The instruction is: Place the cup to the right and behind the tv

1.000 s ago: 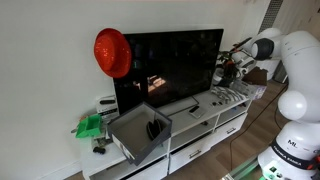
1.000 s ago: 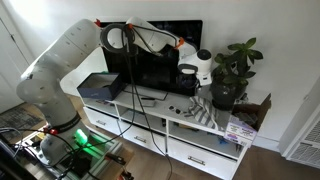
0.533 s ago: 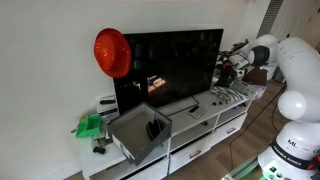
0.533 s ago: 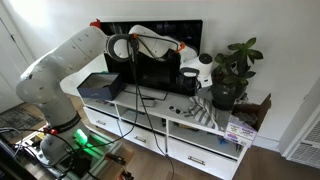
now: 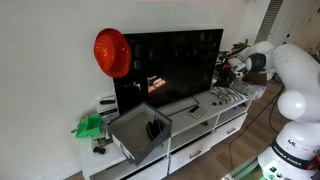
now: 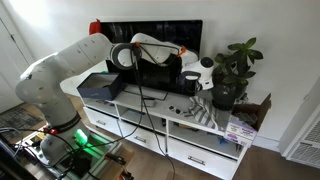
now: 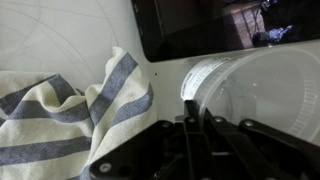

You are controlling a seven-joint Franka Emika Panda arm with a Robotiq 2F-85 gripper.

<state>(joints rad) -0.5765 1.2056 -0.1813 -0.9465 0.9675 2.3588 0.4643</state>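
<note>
Starting far left in an exterior view: green item [image 5: 90, 125] and open grey box [image 5: 138, 133] on the white cabinet [image 5: 205, 128], both irrelevant. A red round object [image 5: 112, 52] hangs at the tv's upper left corner.

The tv [image 5: 170, 65] is centre, with the arm reaching across to its right edge. The gripper [image 5: 231, 68] sits at the right end of the screen, low and close to the frame.

Wrist view: striped cloth [image 7: 60, 110] lies on the cabinet top at left. The translucent cup [image 7: 245, 85] is at right, just under the tv's bottom edge. The fingers [image 7: 187, 122] look pinched together on the cup's rim, so I read it as clamped on the cup, though the contact is partly hidden.

A potted plant [image 6: 232, 70] stands just right of the gripper.

Progress, my estimate:
- Pick and carry are done, and the cup is at the right end of the tv.
- It is not behind the tv, judging by the screen face visible from the wrist.
- Left to do: set down here, release.
- The gap between tv and plant looks tight.
</note>
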